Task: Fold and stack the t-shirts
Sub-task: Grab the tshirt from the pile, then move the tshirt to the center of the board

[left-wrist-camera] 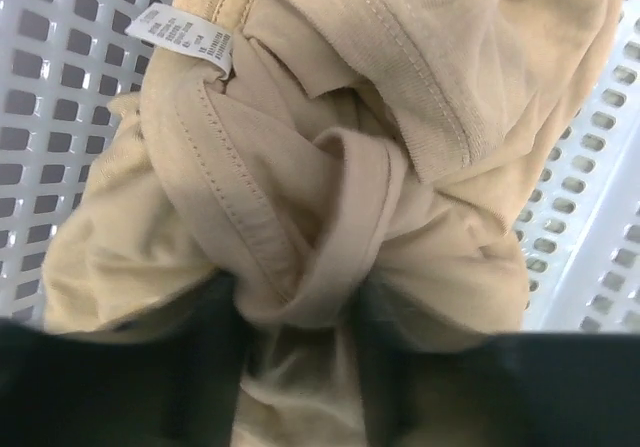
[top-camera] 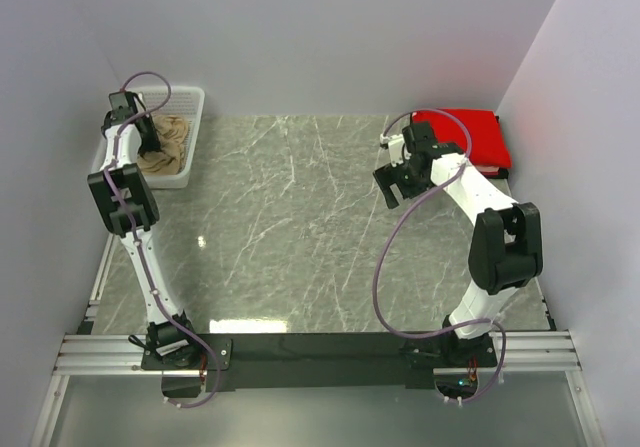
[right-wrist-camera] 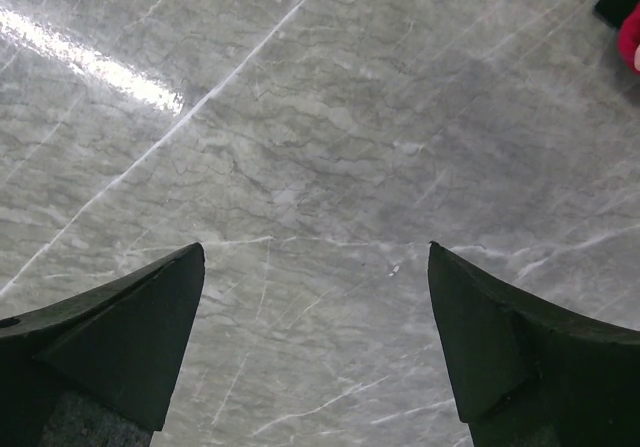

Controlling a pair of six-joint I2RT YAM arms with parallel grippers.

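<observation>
Far left, my left claw (left-wrist-camera: 300, 312) reaches down into the basket (top-camera: 192, 97), where the tan shirt (left-wrist-camera: 330, 137) lies crumpled, its label (left-wrist-camera: 180, 35) showing. A fold of cloth sits between the claw's fingers (left-wrist-camera: 215, 367); I cannot tell whether they have it clamped or merely bracket it. By my reading this shirt is unfolded and not yet out of the basket, whose mesh walls hem in any lift. The marble tabletop (top-camera: 280, 227) between the arms offers a bare stretch for folding. To the right, my right claw (right-wrist-camera: 315, 267) hangs just above that tabletop, jaws wide apart, holding nothing. In the far right corner the red shirt (top-camera: 463, 137) lies flat and squared, apparently folded. I judge the job about half done: the tan shirt is left to fold, then stack.
</observation>
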